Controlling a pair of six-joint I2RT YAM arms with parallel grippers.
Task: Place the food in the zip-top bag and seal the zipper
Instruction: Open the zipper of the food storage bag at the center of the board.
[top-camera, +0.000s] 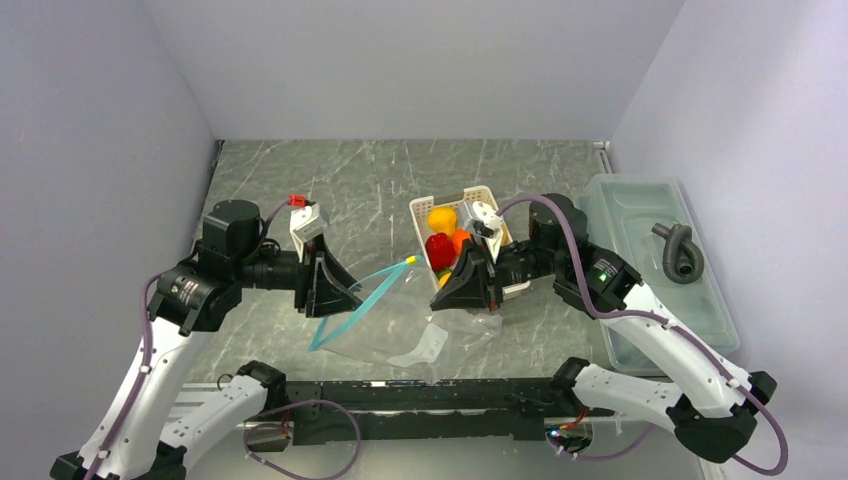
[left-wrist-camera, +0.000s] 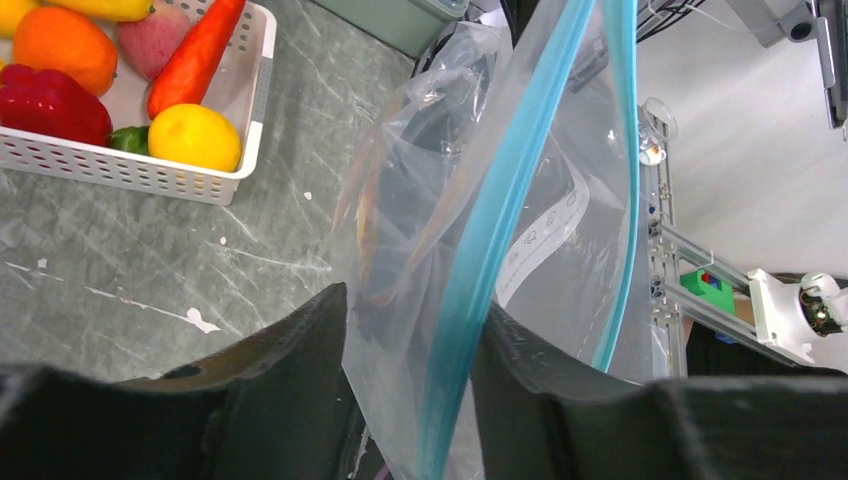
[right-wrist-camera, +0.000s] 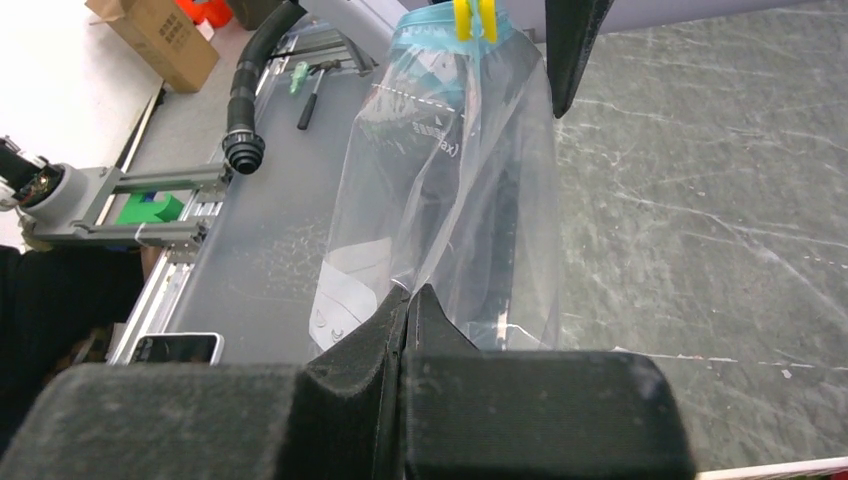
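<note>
Opening the bag: the right hand is pinched shut on the clear zip-top bag, near centre of the desk. The left hand, jaws apart, straddles the teal zipper. The food sits in the white basket beyond. Next, likely: the left clamps and the mouth is spread.

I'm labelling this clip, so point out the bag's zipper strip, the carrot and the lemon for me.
zipper strip (left-wrist-camera: 497, 232), left wrist view, midway along the teal band.
carrot (left-wrist-camera: 195, 55), left wrist view, middle of its orange-red body.
lemon (left-wrist-camera: 195, 137), left wrist view, centre of its yellow skin.
</note>
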